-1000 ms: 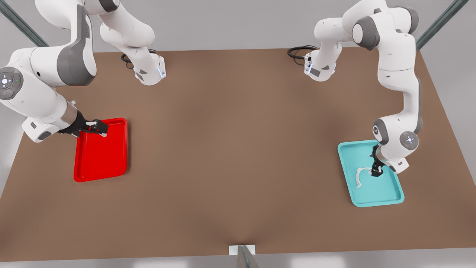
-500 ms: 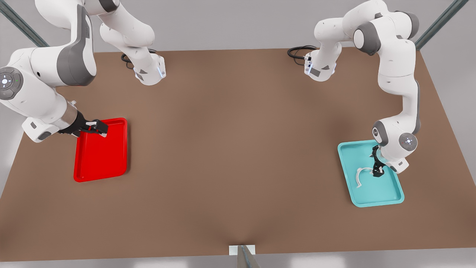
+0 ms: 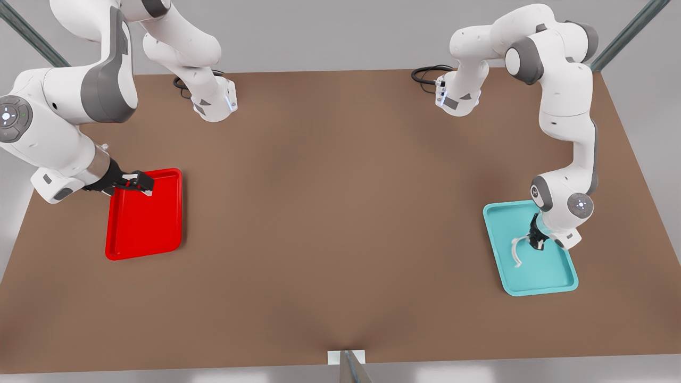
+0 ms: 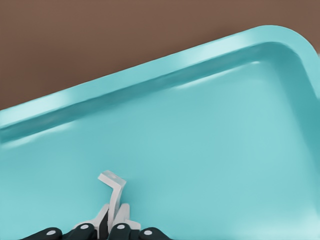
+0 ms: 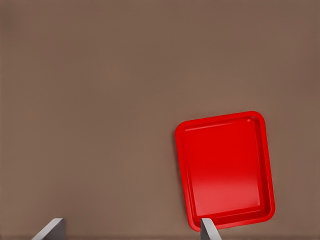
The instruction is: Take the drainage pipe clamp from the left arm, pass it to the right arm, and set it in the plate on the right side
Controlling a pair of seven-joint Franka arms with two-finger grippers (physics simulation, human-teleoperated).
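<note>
left gripper [image 3: 534, 244]: clamped on clamp [image 3: 516, 254] over teal tray [image 3: 548, 279], near end hidden | right gripper [image 3: 142, 183]: fingers apart, waits at plate [image 3: 143, 234] 12 o'clock rim

Simulated robot test cell, not a home or shop: bare brown tabletop [image 3: 340, 223] filling mid frame, plain grey backdrop along top, metal frame struts [image 3: 628, 33] at upper corners, two white arm bases w/ black cables [image 3: 425, 72] bolted at table's far edge, no furnishings

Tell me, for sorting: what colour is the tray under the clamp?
Teal tray, clearest in the left wrist view.
</note>
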